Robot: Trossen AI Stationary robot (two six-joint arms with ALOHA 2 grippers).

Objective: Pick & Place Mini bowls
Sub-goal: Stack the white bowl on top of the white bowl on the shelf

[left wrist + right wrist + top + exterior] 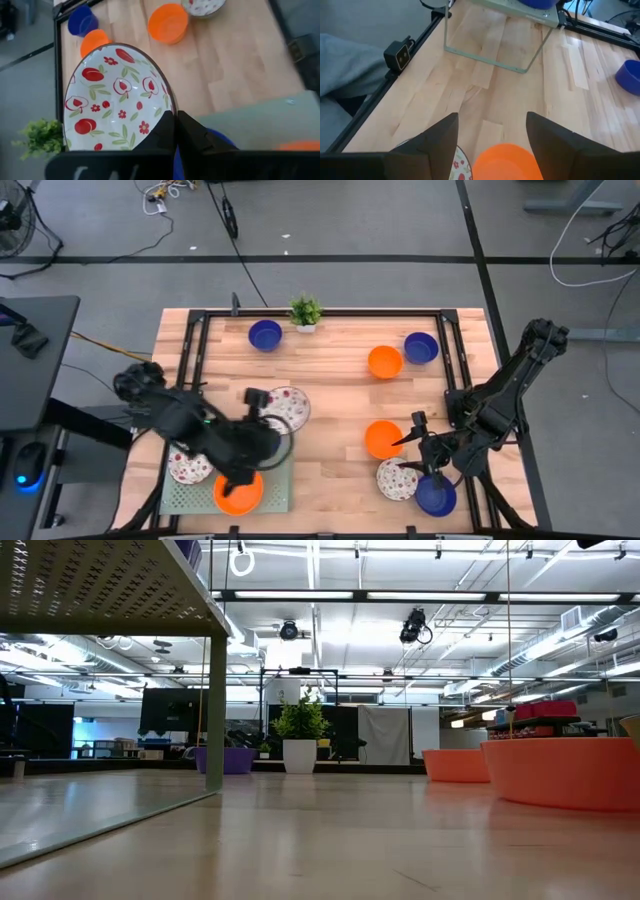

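We start with the wooden table (330, 395), framed by a dark rail. Under the left arm sits the pale green perforated tray (185, 498), raised on legs as the low view shows, and it carries an orange bowl (238, 492) and a red-patterned white bowl (188, 467).

The left gripper (268, 412) hangs over the back right part of the tray. Its fingers (165, 132) are pinched together on the rim of a white bowl with red fruit and flowers (117, 97), which is held tilted so its inside faces the wrist camera (the high view shows the same bowl (288, 408) right at the fingertips).

The right gripper (418, 442) waits near the table's right front corner with its fingers (440, 137) spread wide and nothing between them. Just ahead of it lies an orange bowl (383, 438); beside and below it are a patterned white bowl (396, 479) and a blue bowl (436, 496), close together, though we cannot tell whether they touch.

Well away from both grippers, toward the far edge, we see a blue bowl (265, 334), another orange bowl (385, 361) and another blue one (421, 347) just beside it, and the small potted plant (305, 311).
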